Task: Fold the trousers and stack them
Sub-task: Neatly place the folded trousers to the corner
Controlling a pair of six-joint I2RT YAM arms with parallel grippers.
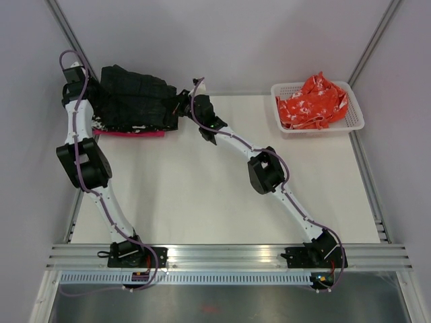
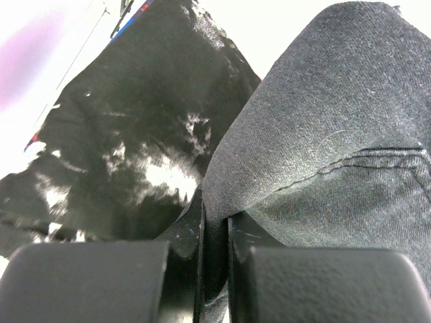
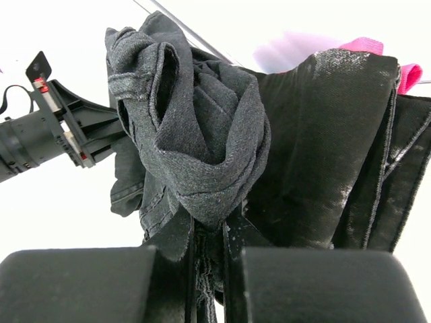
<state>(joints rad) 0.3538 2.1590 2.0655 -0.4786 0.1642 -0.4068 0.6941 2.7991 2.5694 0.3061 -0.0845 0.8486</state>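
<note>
Two grippers each pinched the soft charcoal-black cloth trousers (image 1: 135,87): left gripper (image 2: 215,232) and right gripper (image 3: 209,235), jaws narrow on fabric. The bundle sat bunched over the pile of folded garments (image 1: 128,124) at the white table (image 1: 202,195) far-left corner. Judged: stacking nearly done, release and tidying left. Orange-red printed cloth (image 1: 311,101) lay crumpled in the white plastic basket (image 1: 357,122).

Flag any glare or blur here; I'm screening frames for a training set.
Top external: evenly lit, sharp, but the trousers read as featureless black. Left wrist: background blown white, glare patches on the black cloth beneath. Right wrist: background overexposed, trousers sharp.
</note>
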